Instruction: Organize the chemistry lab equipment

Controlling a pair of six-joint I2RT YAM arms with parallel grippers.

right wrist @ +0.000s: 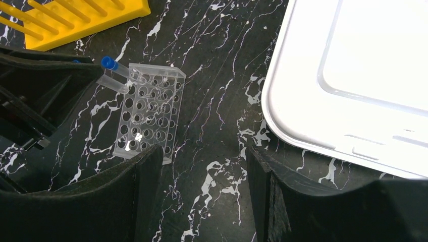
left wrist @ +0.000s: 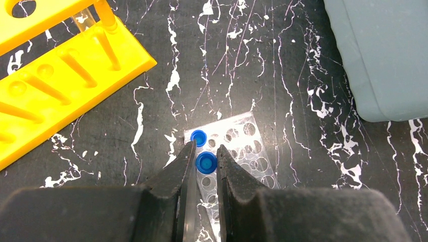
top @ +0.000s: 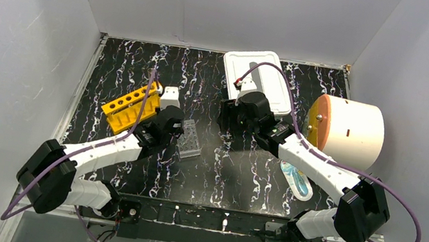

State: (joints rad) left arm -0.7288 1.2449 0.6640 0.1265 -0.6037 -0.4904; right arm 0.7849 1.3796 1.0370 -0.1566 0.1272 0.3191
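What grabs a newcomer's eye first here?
The bright yellow holed test-tube rack, left of centre on the black marbled table. Beside it, the left gripper pinches a blue-capped clear tube over the clear well plate. On the right edge lies a big cream drum with an orange end.

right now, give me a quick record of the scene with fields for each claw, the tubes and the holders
left claw: shut on a blue-capped clear tube at a corner of the clear well plate
second blue-capped tube: in the neighbouring corner well, not gripped
right claw: open, empty, over the black marbled table
yellow holed test-tube rack: beside the plate, not touching
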